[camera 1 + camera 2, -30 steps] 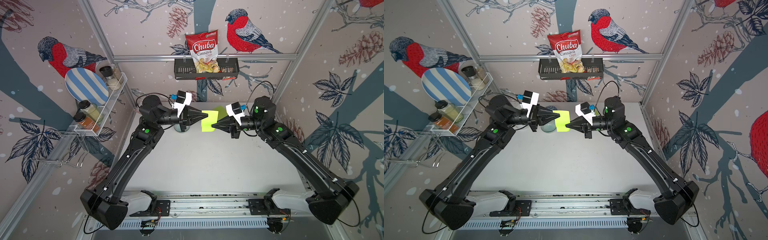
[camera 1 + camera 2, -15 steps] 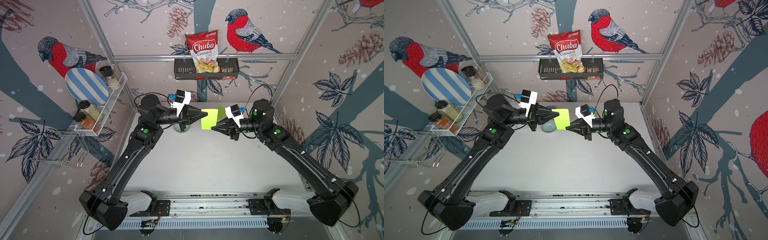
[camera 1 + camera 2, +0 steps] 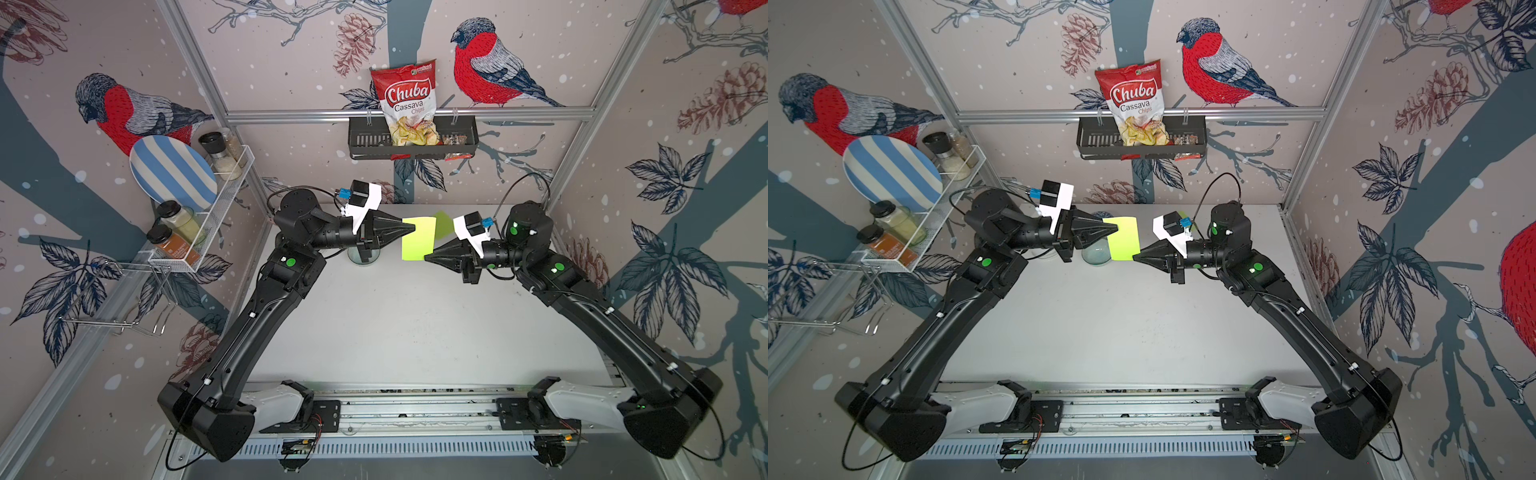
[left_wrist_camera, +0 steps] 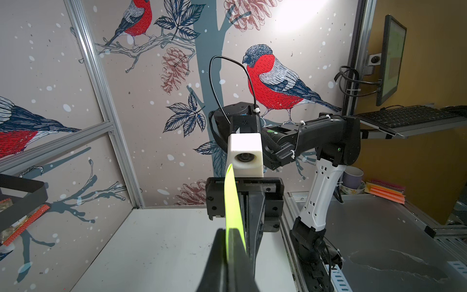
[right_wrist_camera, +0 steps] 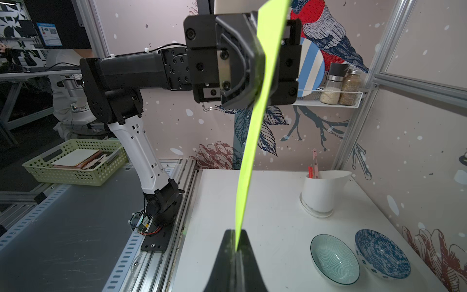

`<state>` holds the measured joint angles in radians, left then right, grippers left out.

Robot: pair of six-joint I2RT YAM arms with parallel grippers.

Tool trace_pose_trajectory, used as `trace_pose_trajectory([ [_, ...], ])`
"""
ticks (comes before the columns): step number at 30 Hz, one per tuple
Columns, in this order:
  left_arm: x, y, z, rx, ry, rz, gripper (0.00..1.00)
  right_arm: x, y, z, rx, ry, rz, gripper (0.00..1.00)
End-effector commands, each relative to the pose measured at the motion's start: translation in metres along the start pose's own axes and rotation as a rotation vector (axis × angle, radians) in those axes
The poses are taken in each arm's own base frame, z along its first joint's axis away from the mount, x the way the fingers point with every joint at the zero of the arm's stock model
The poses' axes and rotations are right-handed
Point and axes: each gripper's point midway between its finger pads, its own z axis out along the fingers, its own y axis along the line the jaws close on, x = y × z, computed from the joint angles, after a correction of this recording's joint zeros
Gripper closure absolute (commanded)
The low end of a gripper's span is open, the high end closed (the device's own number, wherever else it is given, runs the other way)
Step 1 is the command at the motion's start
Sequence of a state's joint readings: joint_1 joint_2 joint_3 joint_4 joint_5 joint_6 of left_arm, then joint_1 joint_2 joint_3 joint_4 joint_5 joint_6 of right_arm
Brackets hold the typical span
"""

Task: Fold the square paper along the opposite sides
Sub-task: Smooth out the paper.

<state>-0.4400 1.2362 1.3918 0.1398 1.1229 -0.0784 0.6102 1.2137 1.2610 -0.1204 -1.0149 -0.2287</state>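
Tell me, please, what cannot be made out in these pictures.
- Neon-yellow paper: any crease; it is edge-on in both wrist views.
- Darker green patch: unclear what it is; the right wrist camera partly covers it in both top views.
- White jug, blue patterned bowl: hidden under the left arm in both top views.

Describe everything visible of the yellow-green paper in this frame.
The paper is a thin, bright yellow-green sheet. It shows as a plain rectangle in both top views and nearly edge-on in the wrist views. It hangs above the table, pinched on opposite sides by the left gripper and the right gripper.
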Motion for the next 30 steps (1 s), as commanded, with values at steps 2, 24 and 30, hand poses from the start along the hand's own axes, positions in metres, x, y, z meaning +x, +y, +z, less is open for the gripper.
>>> trace_pose_trajectory([
  [2,-0.009,-0.002,-0.001,0.000,-0.016,0.039,1.00,-0.001,-0.002,-0.001,0.017,-0.004,0.001,0.98],
  [24,-0.008,0.000,-0.001,-0.010,-0.012,0.043,1.00,0.006,-0.003,-0.001,0.038,0.005,0.009,0.83],
  [30,-0.008,0.000,-0.001,-0.010,-0.012,0.044,1.00,0.010,-0.003,-0.002,0.049,0.008,0.018,1.00],
])
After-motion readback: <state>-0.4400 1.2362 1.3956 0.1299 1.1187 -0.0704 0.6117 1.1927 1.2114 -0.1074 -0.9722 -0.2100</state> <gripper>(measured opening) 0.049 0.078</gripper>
